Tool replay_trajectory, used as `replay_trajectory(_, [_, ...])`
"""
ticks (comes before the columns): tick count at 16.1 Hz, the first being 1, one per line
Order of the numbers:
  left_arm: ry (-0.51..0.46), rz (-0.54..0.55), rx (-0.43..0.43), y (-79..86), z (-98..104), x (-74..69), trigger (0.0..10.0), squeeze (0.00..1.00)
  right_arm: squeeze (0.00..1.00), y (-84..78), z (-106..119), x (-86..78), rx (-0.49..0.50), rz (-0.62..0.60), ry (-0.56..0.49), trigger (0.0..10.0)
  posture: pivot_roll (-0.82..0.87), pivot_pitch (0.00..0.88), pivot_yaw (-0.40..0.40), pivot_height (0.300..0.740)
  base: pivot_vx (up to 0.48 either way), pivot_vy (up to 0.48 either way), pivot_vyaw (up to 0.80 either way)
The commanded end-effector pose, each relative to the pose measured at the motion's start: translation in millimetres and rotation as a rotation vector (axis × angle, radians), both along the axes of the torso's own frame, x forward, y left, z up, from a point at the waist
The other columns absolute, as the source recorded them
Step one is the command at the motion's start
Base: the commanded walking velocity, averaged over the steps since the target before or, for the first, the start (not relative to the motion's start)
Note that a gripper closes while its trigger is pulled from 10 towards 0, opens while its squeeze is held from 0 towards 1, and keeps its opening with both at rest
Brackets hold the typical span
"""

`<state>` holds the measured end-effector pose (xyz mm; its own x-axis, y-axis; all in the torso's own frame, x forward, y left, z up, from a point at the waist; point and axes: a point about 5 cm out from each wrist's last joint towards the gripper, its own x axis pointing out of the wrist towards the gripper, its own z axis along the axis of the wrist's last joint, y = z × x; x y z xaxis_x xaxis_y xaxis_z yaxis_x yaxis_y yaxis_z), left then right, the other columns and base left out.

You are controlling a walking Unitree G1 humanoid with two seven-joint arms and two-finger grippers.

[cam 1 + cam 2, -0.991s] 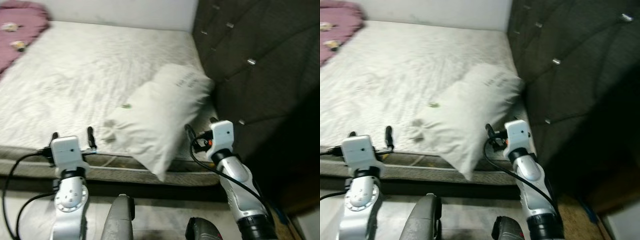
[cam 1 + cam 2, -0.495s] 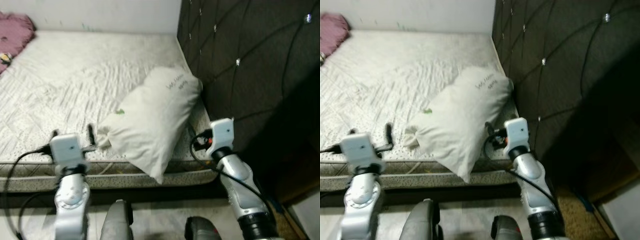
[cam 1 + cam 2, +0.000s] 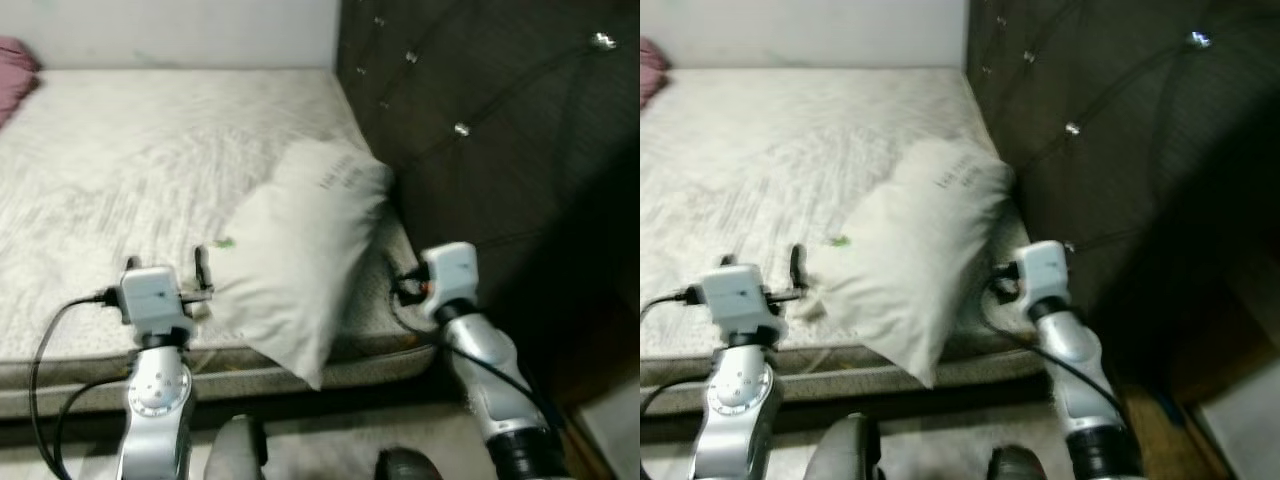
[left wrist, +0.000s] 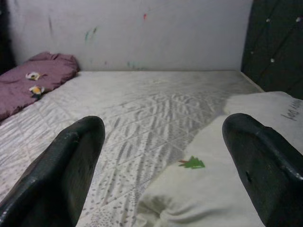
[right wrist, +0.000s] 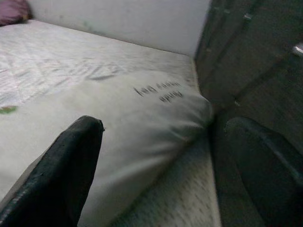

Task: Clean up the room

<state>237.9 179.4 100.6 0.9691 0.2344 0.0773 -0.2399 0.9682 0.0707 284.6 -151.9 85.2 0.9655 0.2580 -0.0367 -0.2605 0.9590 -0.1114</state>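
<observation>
A white pillow (image 3: pixel 295 255) with dark lettering lies tilted on the mattress (image 3: pixel 120 150), one end against the dark tufted headboard (image 3: pixel 500 120) and one corner hanging over the near bed edge. A small green tree design is on the pillow. My left gripper (image 3: pixel 165 265) is open, held over the bed edge just left of the pillow's low corner. My right gripper (image 5: pixel 165 125) is open too, pointing along the pillow's right side beside the headboard. Neither gripper holds anything.
A purple blanket (image 4: pixel 33 80) with a flower design on it lies at the far left end of the bed, against the white wall (image 4: pixel 142 33). The headboard closes off the right side. Light floor (image 3: pixel 330 440) shows below the bed edge.
The camera has swung and come closer to the bed, so the pillow sits more centrally between my arms. Both arms keep their pose with fingers open. The pillow has not moved on the mattress.
</observation>
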Motion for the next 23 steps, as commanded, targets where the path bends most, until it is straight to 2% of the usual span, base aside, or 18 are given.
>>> replay_trajectory(1, [0.008,0.018,0.012,7.5,-1.2,-1.3,10.0,0.00,0.00,11.8,6.4,3.9,0.009,0.036,-0.030,10.0,0.01,0.000,-0.028,0.665,0.337,0.000,0.44])
replay_trajectory(9, [0.012,0.012,0.006,5.4,-2.2,-0.2,10.0,0.00,0.00,12.6,4.4,3.6,0.003,0.042,-0.028,10.0,0.01,0.000,-0.030,0.665,0.315,0.000,0.57])
replay_trajectory(17, [0.020,-0.009,-0.005,3.2,-4.3,-1.3,10.0,0.00,0.00,11.2,2.3,4.5,0.022,0.023,-0.013,10.0,0.01,0.000,-0.031,0.665,0.063,0.000,0.00])
replay_trajectory(20, [0.021,-0.010,-0.007,2.6,-4.0,-0.5,10.0,0.00,0.00,10.8,1.8,4.7,0.036,0.017,-0.003,10.0,0.01,0.000,-0.032,0.665,0.000,0.000,-0.57])
replay_trajectory(23, [0.034,-0.007,-0.009,0.3,-5.3,-3.3,10.0,0.00,0.00,11.5,-0.3,2.1,0.036,0.019,0.001,10.0,0.02,0.000,-0.033,0.630,0.000,0.000,-0.14])
